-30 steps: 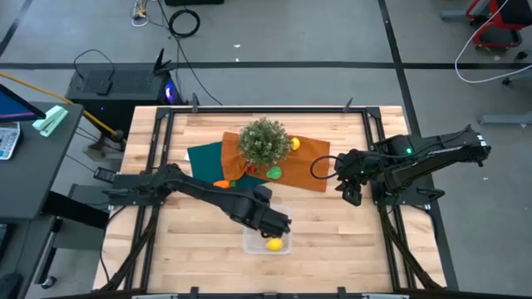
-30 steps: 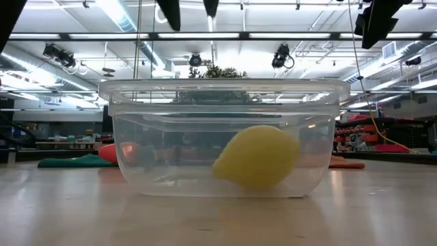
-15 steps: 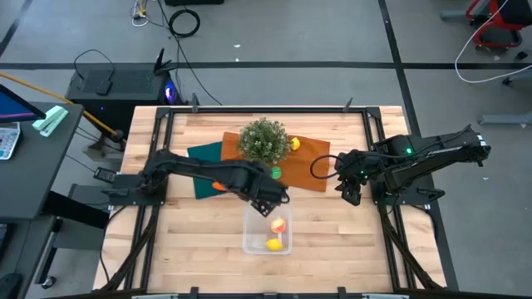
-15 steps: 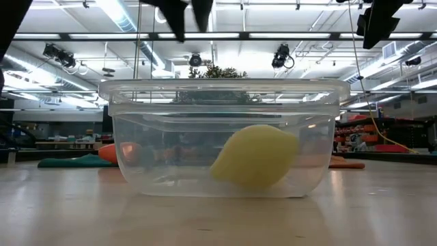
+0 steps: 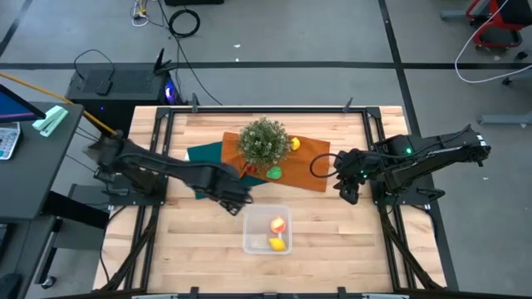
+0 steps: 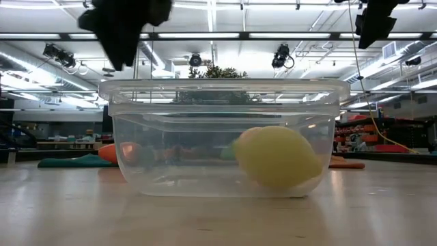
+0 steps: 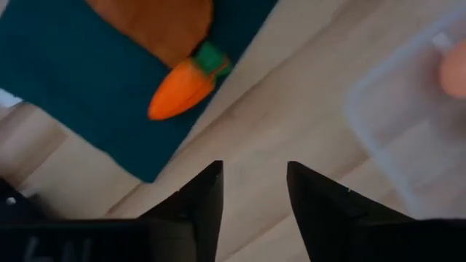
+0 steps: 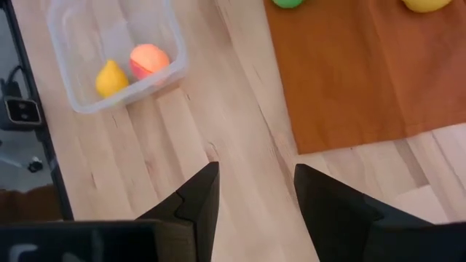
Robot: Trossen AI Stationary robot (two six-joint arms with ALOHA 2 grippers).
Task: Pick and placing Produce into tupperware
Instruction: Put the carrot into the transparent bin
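Two fruits lie in the tupperware (image 5: 252, 238); left gripper (image 5: 235, 198), empty and parted, hovers near the carrot (image 7: 182, 89).

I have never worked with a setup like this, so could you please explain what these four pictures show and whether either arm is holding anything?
Two dark robot arms work at a wooden table. One picture looks straight down, one looks level across the tabletop, and two come from cameras on the arms' wrists. The clear tupperware holds a yellow lemon and a peach-coloured fruit. The left gripper hangs empty near the orange carrot, which lies on a teal cloth. The right gripper waits empty beside an orange cloth; both grippers' fingers stand apart. That cloth carries a green piece and a second lemon, next to a bushy plant.
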